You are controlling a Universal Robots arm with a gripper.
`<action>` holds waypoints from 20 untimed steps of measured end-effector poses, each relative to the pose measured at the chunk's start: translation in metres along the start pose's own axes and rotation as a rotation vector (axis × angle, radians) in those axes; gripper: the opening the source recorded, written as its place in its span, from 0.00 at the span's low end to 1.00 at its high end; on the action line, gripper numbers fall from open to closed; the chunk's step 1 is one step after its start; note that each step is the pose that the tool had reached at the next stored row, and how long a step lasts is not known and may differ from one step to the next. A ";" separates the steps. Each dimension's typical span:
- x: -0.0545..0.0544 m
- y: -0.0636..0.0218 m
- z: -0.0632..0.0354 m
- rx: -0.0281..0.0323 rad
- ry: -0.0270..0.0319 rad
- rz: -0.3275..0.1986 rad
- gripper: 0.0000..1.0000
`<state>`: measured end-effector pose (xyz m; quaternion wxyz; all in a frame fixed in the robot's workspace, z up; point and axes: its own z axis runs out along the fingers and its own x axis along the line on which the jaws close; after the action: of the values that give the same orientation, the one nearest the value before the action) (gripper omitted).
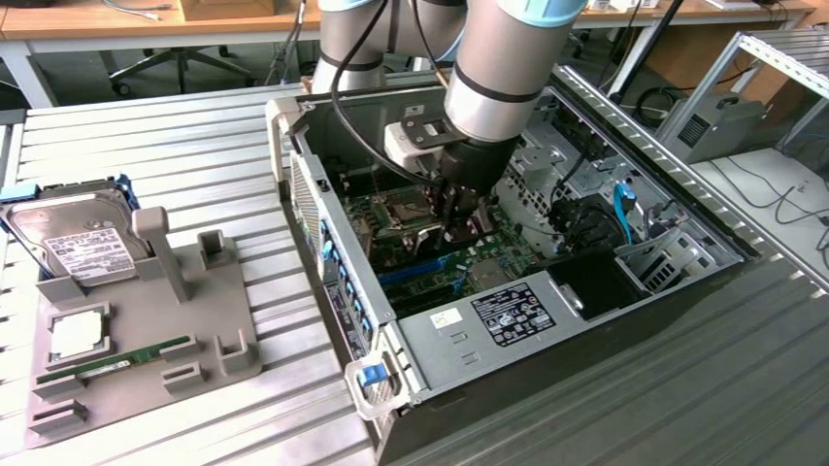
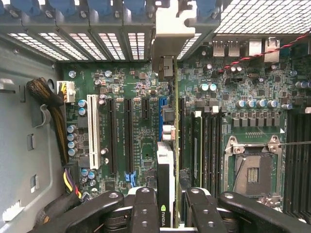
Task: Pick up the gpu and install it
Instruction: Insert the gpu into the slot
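Open computer case (image 1: 453, 335) takes up centre-right of the exterior view. Arm (image 1: 512, 58) reaches down into it from top centre. Grey fixture tray (image 1: 143, 320) at lower left, with hard drive (image 1: 78, 238) at its upper-left end. Gripper (image 1: 460, 221) at frame centre, over motherboard (image 2: 138, 141). Jaws partly closed, clamped on both faces of gpu (image 2: 165, 187). Card is edge-on, bracket toward rear slot covers (image 2: 97, 43). Seated in slot: cannot tell.

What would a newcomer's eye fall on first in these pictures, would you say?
The robot arm reaching down into the open computer case, mid-frame in the exterior view. Its gripper holds the gpu edge-on over the motherboard. On the exterior view's left, a grey tray carries a hard drive.
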<state>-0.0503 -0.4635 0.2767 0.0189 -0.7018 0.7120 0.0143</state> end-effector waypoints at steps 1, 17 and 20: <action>0.000 0.0002 0.0006 0.0000 0.0000 0.000 0.27; 0.001 0.0044 0.0028 0.0000 0.0010 0.001 0.27; 0.001 0.0057 0.0029 0.0000 0.0012 0.000 0.27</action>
<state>-0.0560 -0.4641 0.2737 0.0185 -0.7016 0.7122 0.0139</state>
